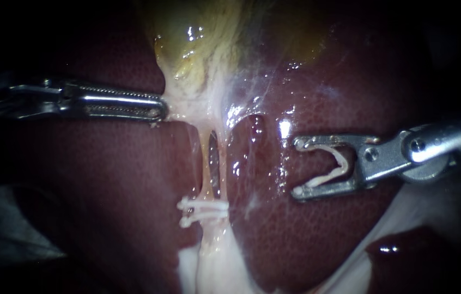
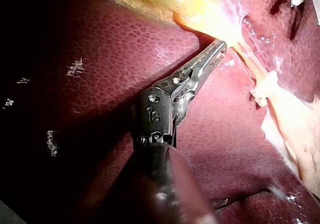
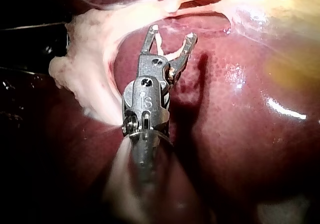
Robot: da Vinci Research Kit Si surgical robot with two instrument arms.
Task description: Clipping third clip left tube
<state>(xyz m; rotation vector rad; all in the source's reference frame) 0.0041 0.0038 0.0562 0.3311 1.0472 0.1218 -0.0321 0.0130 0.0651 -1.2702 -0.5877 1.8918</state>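
Jaws of the right instrument (image 1: pixel 298 167) stand wide, cradling a white clip (image 1: pixel 333 169), well right of the left tube (image 1: pixel 205 163). The left instrument (image 1: pixel 157 107) pinches pale tissue (image 1: pixel 184 103) taut. The tube looks thin, soft, slick and easily torn: seat squarely on the bare stretch just far of the placed clips (image 1: pixel 203 209).

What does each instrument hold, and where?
The left instrument grips pale tissue below the gallbladder at its jaw tips; right instrument carries an open clip seated between its jaws.
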